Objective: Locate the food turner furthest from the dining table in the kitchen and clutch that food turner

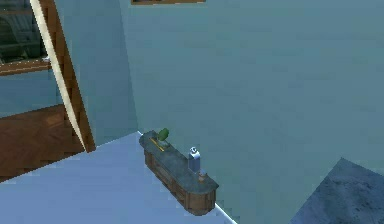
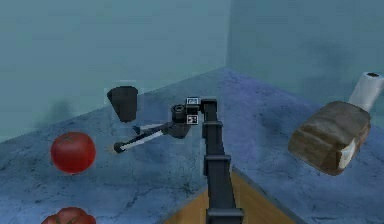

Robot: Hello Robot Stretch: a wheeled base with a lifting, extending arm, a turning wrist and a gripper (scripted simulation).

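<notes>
Progress: the search is judged complete. The robot is at a counter [image 2: 260, 110] with its arm [image 2: 215, 165] extended over the top. The clutch is not yet made.

In the arm side view, from the left:
- A tomato [image 2: 72, 152] lies on the counter.
- Near it is the gripper [image 2: 125, 145], with its fingers low against the worktop.
- Just above the gripper in the picture is a dark flared piece [image 2: 123, 100], judged to be the food turner's blade.
- At the right, well apart, are a loaf [image 2: 328, 138] and a paper roll [image 2: 366, 90].

It cannot be told whether the gripper touches the food turner; its fingers are spread open, with nothing held between them.

Remaining: grasp and lift the turner clear.
</notes>
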